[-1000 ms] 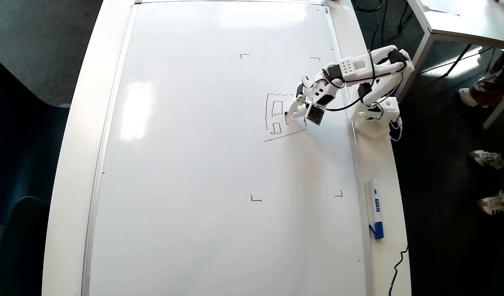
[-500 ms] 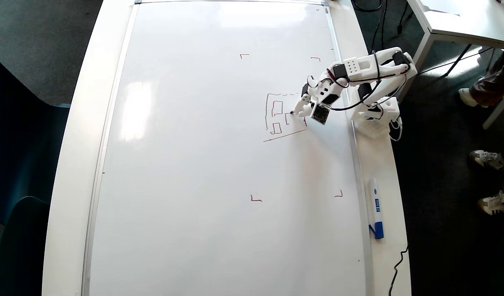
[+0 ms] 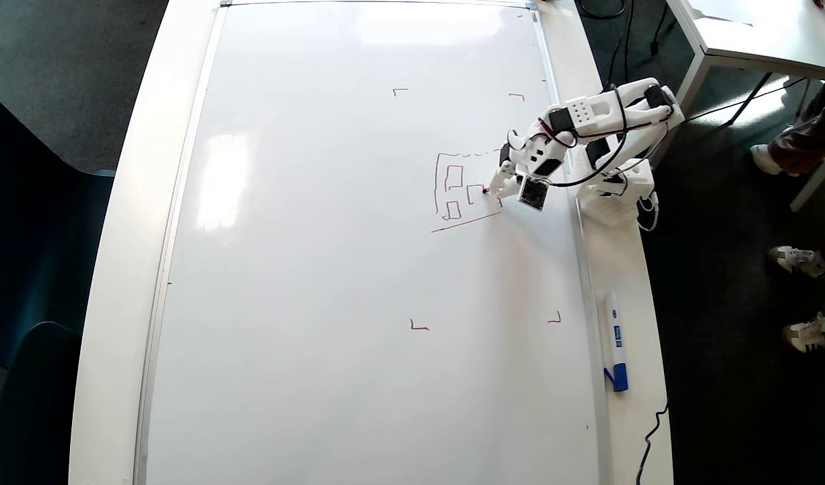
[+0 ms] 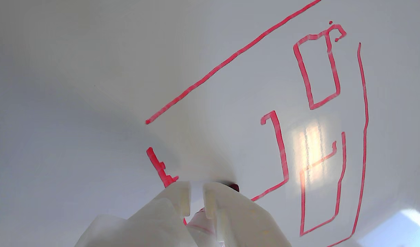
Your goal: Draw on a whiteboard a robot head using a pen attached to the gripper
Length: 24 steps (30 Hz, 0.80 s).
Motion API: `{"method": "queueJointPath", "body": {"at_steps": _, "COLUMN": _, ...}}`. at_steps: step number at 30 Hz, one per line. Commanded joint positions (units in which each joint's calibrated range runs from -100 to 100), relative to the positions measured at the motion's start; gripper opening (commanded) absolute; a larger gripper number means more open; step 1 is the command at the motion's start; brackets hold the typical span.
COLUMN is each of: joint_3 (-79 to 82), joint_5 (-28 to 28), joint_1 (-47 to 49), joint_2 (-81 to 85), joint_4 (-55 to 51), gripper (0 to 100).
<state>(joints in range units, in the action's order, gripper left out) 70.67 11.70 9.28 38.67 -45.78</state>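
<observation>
The claw [image 4: 196, 192] is almost closed. In the wrist view its two white fingers [image 4: 230, 212] stand side by side with only a thin slit between them, and the pen [image 4: 196, 221] sits in this slit. Only a little of the pen shows there: a pale part with red, and its dark red tip just past the right finger, where it appears to touch the whiteboard [image 4: 76, 68].

In the overhead view the claw [image 3: 498, 183] points to the left of the picture, away from the arm's base, and the pen [image 3: 487, 190] tip lies inside the robot head [image 3: 452, 192], at the right end of the middle small rectangle.

This rectangle is the relation that matters. In the wrist view the robot head [image 4: 333, 103] lies to the right and above the claw. The open rectangle has its finished long side running up and away from the tip, and the stroke at the tip joins its lower corner. I judge that the next stroke must close this shape, so the tip should travel nearly parallel to that long side, towards the top of the wrist view.

The drawing is on the right part of the whiteboard [image 3: 318, 269], which lies flat on the bench [image 3: 621, 269], close to the arm's base. The outline is not yet closed on the side near the claw.
</observation>
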Motion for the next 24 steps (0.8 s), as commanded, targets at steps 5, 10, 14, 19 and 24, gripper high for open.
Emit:
{"method": "queueJointPath", "body": {"at_steps": 5, "joint_3": -1.3, "joint_5": 0.2, "joint_1": 1.3, "joint_2": -0.9, "joint_4": 2.7, "gripper": 1}}
{"method": "queueJointPath", "body": {"at_steps": 10, "joint_3": -1.4, "joint_5": 0.2, "joint_1": 1.5, "joint_2": -1.0, "joint_4": 6.6, "gripper": 1}}
{"method": "queueJointPath", "body": {"at_steps": 14, "joint_3": -1.4, "joint_5": 0.2, "joint_1": 1.4, "joint_2": -1.1, "joint_4": 7.5, "gripper": 1}}
{"method": "queueJointPath", "body": {"at_steps": 19, "joint_3": -1.4, "joint_5": 0.2, "joint_1": 1.1, "joint_2": -1.4, "joint_4": 10.0, "gripper": 1}}
{"method": "queueJointPath", "body": {"at_steps": 24, "joint_3": -4.7, "joint_5": 0.1, "joint_1": 1.5, "joint_2": -6.8, "joint_4": 10.5, "gripper": 1}}
